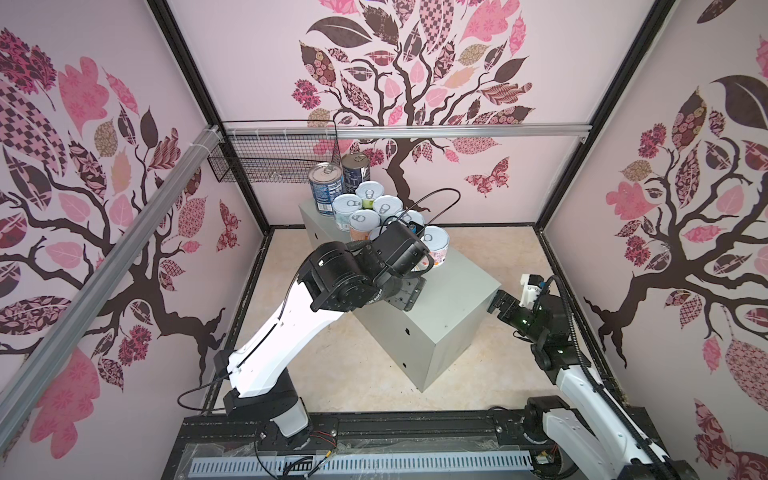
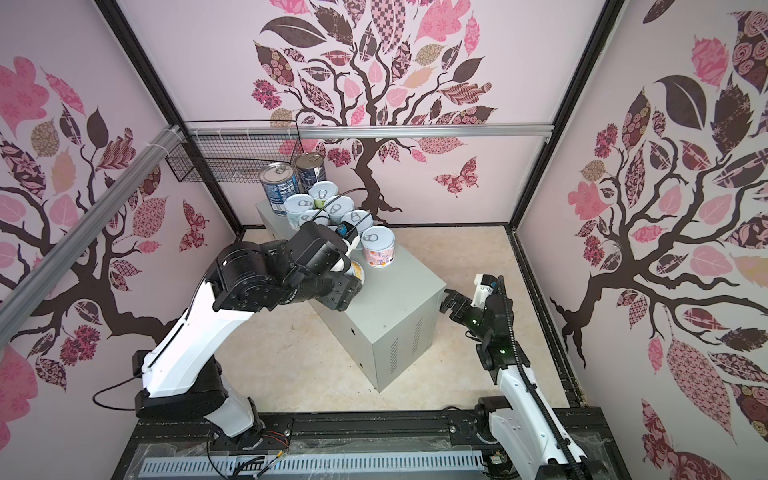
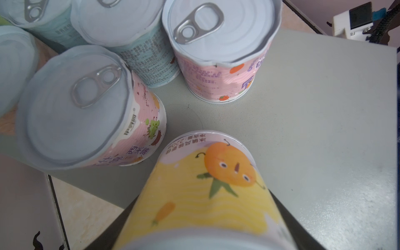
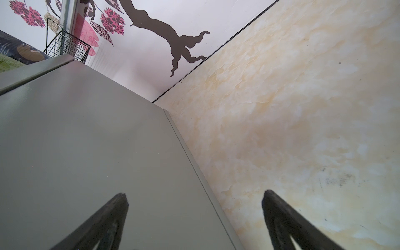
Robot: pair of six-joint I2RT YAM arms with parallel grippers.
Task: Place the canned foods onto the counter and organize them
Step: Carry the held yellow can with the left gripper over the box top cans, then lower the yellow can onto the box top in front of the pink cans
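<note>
Tree-patterned pink walls (image 1: 457,83) are seen around the grey-green counter (image 1: 449,299). Two dark-blue cans (image 1: 326,183) and a cluster of pastel cans (image 1: 386,205) are stood at its far end. A yellow can (image 3: 207,184) is gripped by the left fingers (image 3: 289,220) over the counter, just beside that cluster. The right fingers (image 4: 285,223) are held wide apart, empty, beside the counter's right side.
</note>
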